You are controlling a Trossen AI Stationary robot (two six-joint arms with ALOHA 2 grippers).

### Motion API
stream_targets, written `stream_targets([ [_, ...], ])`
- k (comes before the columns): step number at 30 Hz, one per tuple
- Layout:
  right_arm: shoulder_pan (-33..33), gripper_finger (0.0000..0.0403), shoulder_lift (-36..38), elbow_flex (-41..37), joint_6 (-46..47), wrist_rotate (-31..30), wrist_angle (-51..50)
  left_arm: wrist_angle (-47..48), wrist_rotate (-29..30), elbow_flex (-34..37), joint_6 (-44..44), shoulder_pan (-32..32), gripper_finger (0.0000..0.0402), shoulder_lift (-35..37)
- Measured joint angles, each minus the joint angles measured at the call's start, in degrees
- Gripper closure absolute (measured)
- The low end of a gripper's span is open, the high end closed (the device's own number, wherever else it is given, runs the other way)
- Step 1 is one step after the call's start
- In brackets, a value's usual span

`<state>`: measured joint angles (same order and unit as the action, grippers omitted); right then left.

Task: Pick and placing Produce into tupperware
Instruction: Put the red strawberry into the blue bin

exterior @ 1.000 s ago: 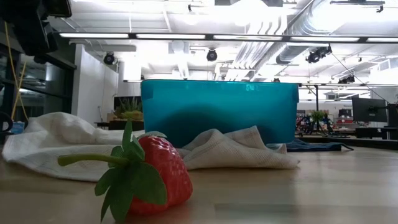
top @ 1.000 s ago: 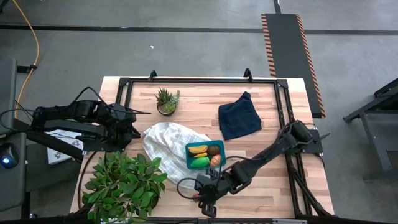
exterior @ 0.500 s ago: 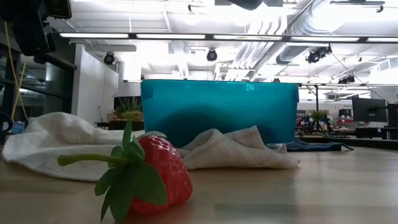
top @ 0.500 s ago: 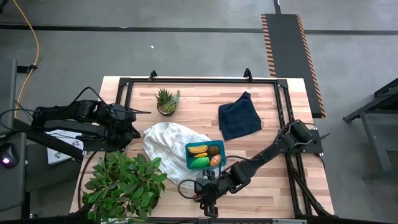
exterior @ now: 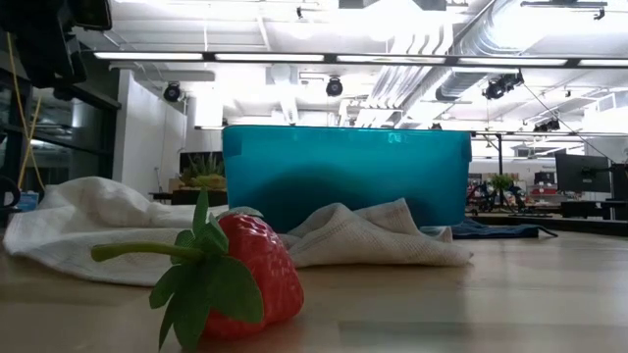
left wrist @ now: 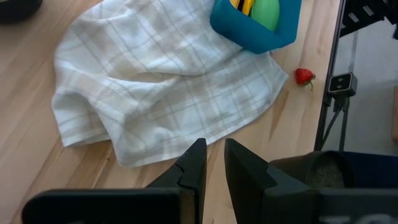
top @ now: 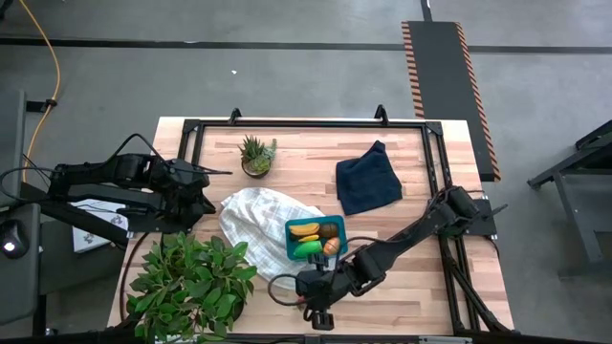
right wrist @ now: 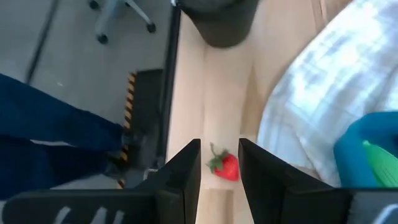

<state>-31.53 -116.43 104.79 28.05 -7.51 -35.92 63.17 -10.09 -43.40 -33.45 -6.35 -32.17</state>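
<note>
High view: your right gripper [top: 308, 291] has lifted a little and turned slightly over the near edge of the table [top: 402, 291] since a second ago, while nothing else on the table has shifted. Its fingers [right wrist: 180, 171] stand apart, and in the right wrist view the red strawberry [right wrist: 226, 165] lies on bare wood in the gap ahead of them, not yet touched. In the low view that strawberry [exterior: 235, 277] sits nearest the camera, leafy cap and stem turned left, just in front of the white checked cloth [exterior: 88, 221]. Farther back you see the teal tupperware [exterior: 345, 176] resting on that cloth, lid off. From above, the box [top: 290, 232] holds the yellow banana [top: 305, 229], the brown round one [top: 329, 230], the green fruit [top: 308, 248] and the orange wedge [top: 331, 247]. Your left gripper [left wrist: 210, 163] waits at the table's left edge, beside the cloth, with only a narrow slit between its fingers. The leafy plant [top: 191, 277] stands near left, the small succulent [top: 255, 156] far left, and the navy cloth [top: 368, 180] far right
</note>
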Motion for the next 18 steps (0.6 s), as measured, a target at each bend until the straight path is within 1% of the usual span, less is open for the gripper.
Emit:
stream_targets([
  [6,-0.63,0.0304,-6.37,8.49,-1.05,2.2,-7.98,0.01,0.0,0.0,0.02,-0.02,0.0355,-0.01],
  [9,-0.87,0.0304,-8.93,12.61,-1.53,2.16,-12.22,0.14,0.0,0.0,0.04,0.01,0.0355,0.01],
  [13,-1.05,0.0304,-11.65,16.22,-2.34,2.4,-13.3,0.54,0.0,0.0,0.09,0.0,0.0355,0.01],
  [18,-1.38,0.0304,-14.12,18.09,-3.82,4.06,-14.68,2.17,0.0,0.0,0.16,0.01,0.0355,-0.01],
])
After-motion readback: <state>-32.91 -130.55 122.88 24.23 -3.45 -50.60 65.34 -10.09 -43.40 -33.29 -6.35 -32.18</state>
